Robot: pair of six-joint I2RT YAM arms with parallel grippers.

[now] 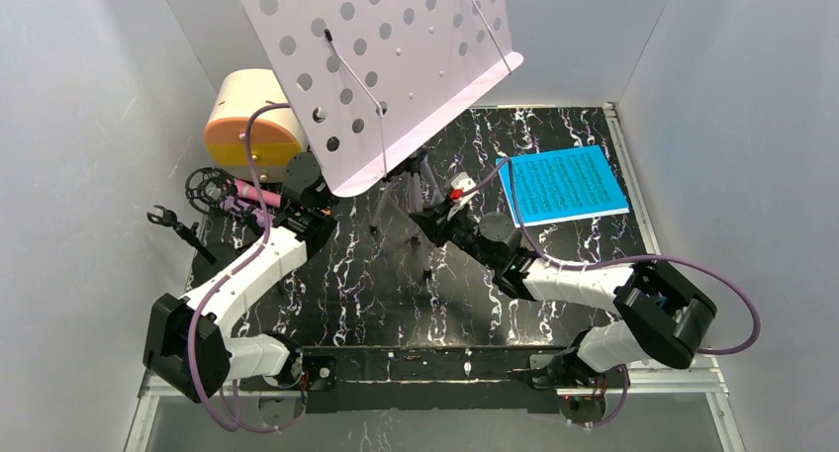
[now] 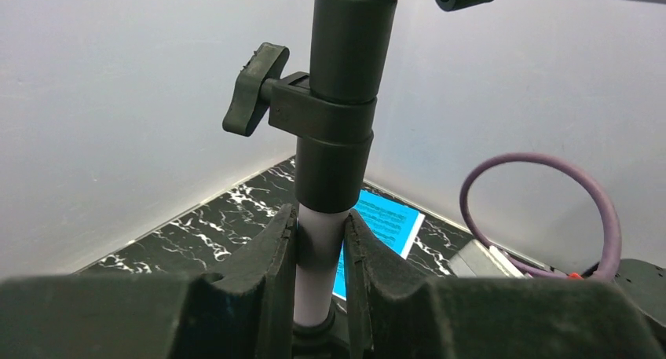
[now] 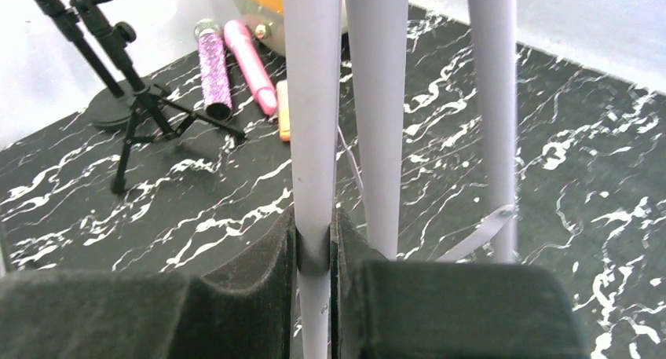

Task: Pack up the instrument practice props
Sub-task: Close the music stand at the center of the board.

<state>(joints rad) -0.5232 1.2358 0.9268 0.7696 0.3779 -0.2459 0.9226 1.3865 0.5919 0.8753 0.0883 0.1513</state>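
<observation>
The stand (image 1: pixel 425 96) is upright in the middle of the table (image 1: pixel 346 294), nearer to the far edge. The sheets (image 1: pixel 562 185) lie flat by the far right corner. A case (image 1: pixel 252 116) sits in the far left corner. Before it the handheld mic (image 3: pixel 250 64) and the mesh mic (image 3: pixel 214 68) lie side by side, with the tripod (image 3: pixel 137 104) just beside them at the left edge. The left gripper (image 2: pixel 320 241) grips the stand's pole from the left, and the right gripper (image 3: pixel 314 241) grips one leg from the right.

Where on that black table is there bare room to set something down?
Bare table between the left arm and right arm, near side of the music stand; also a strip between the sheet music and right arm. Back-left is crowded: microphones, tripod, yellow case.
</observation>
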